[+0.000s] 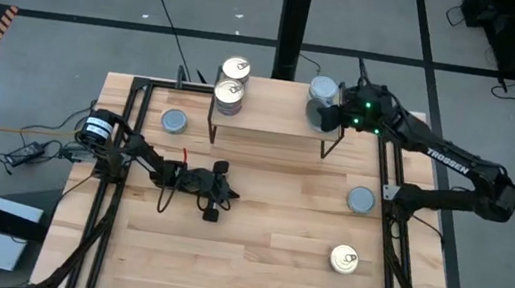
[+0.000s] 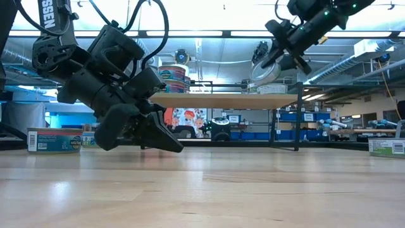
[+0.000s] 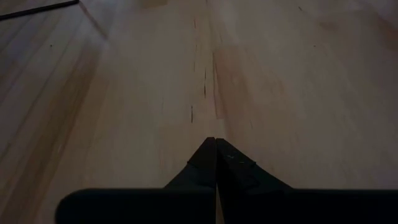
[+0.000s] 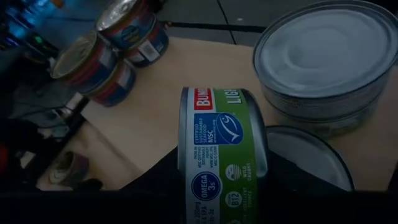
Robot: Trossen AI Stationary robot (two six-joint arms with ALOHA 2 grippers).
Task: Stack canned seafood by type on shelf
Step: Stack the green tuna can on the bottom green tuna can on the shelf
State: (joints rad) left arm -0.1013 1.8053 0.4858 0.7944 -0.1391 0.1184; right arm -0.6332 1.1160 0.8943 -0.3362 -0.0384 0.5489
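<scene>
My right gripper point(image 4: 222, 183) hangs over the right end of the shelf point(image 1: 276, 116), shut on a tin of canned seafood with a green and blue label point(image 4: 221, 149). A blue-grey-topped tin point(image 4: 323, 56) stands on the plank beside it, and another grey lid point(image 4: 311, 155) shows nearer by. At the shelf's left end, gold-topped tins point(image 1: 232, 80) stand stacked. My left gripper point(image 1: 220, 196) is shut, with nothing in it, low over the table's middle point(image 3: 216, 146). My right gripper pinches the tin between its two fingers, one on each flat face point(image 4: 264, 168), with the labelled wall turned toward the wrist. The fingers slant down from the table's right side. The tin point(image 2: 266, 71) is tilted on edge, lifted clear above the shelf.
Loose tins lie on the table: a blue-grey one point(image 1: 174, 121) left of the shelf, another point(image 1: 361, 200) at the right and a gold-topped one point(image 1: 344, 260) near the front right. A black post point(image 1: 292, 28) rises behind the shelf. The middle boards point(image 1: 279, 208) are bare.
</scene>
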